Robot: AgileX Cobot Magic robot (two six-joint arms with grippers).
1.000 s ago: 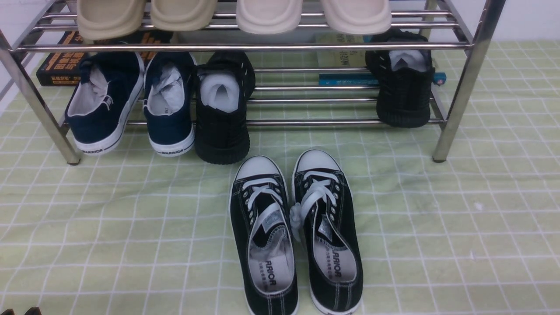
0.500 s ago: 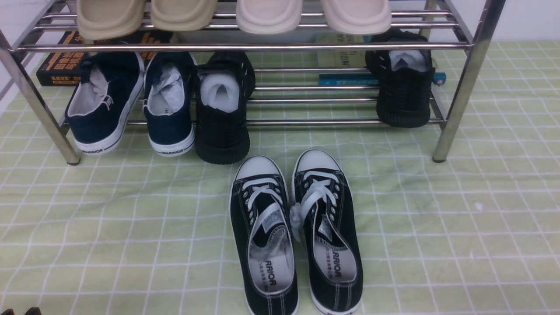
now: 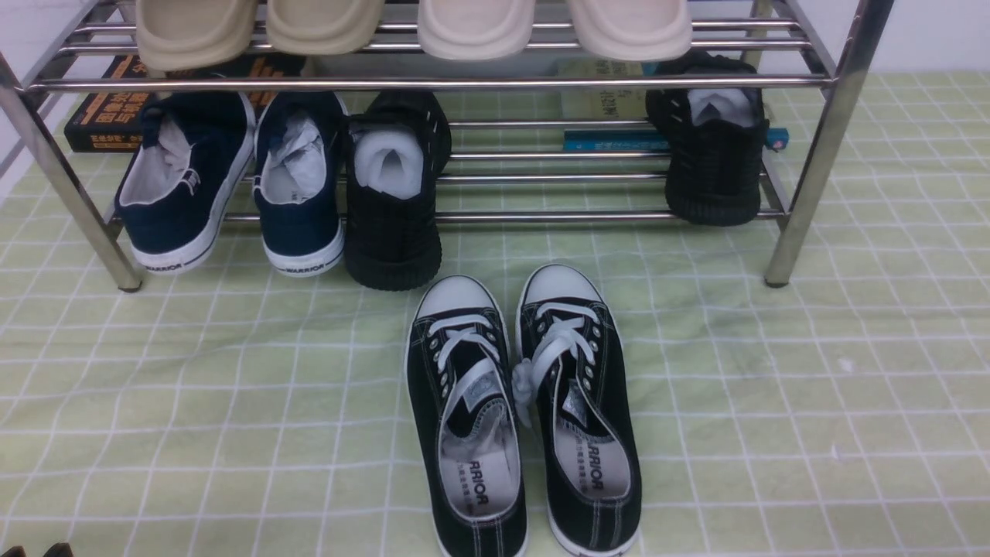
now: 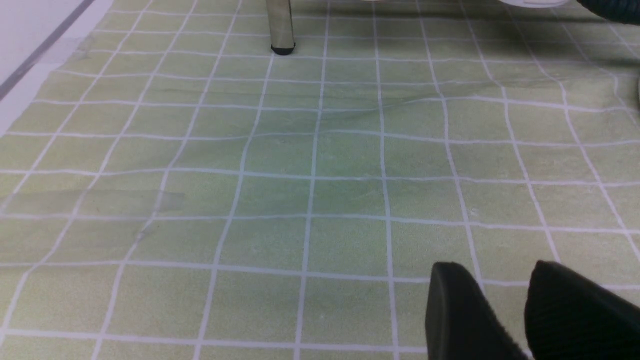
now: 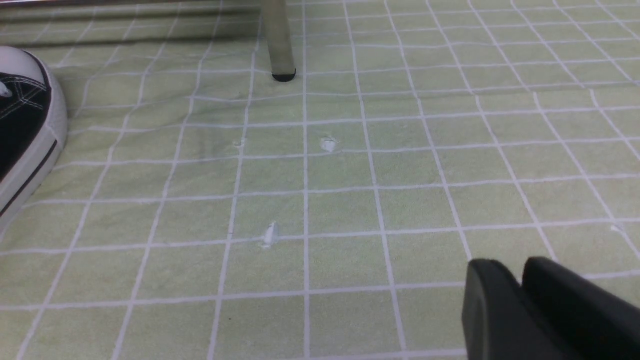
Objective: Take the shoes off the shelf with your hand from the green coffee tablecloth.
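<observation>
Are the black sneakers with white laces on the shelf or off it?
Off. The shoes lie side by side on the green coffee tablecloth, before the shelf.

Black canvas shoes (image 3: 522, 410) w/ white laces lie side by side on green tablecloth (image 3: 193, 387), toes toward chrome shelf (image 3: 804, 178).

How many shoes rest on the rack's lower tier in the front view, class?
4: two navy sneakers at the left, one black knit shoe beside them, another at the right end. None looks hidden.
</observation>
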